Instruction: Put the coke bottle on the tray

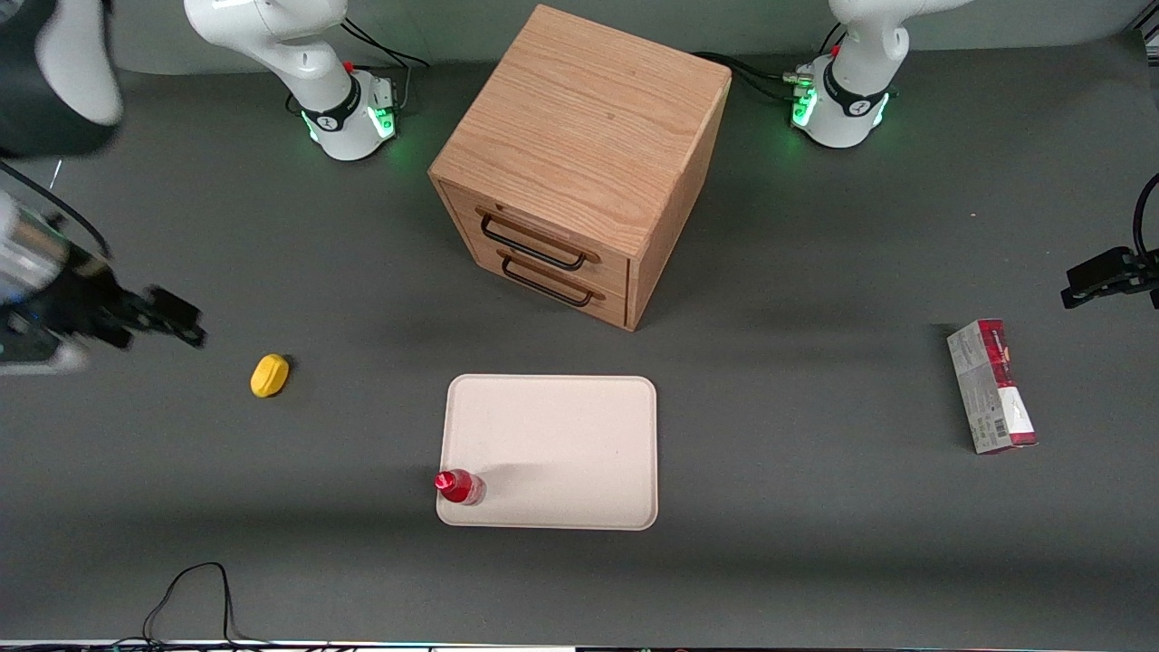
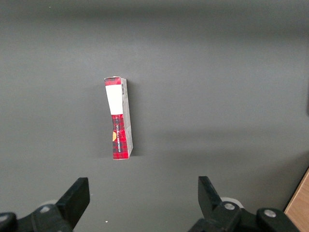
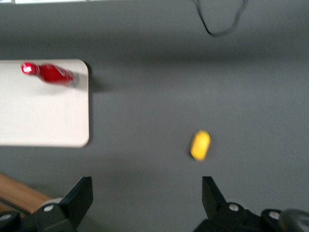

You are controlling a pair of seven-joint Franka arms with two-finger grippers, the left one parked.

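The coke bottle (image 1: 460, 487) stands upright on the cream-beige tray (image 1: 561, 435), in the tray's corner nearest the front camera on the working arm's side. It also shows in the right wrist view (image 3: 50, 74) on the tray (image 3: 43, 116). My right gripper (image 1: 172, 319) hangs high above the table toward the working arm's end, well away from the tray. It is open and empty, with both fingers (image 3: 79, 195) spread wide over bare table.
A yellow lemon-shaped lump (image 1: 269, 375) lies on the table between my gripper and the tray. A wooden two-drawer cabinet (image 1: 579, 163) stands farther from the front camera than the tray. A red-and-grey carton (image 1: 991, 385) lies toward the parked arm's end.
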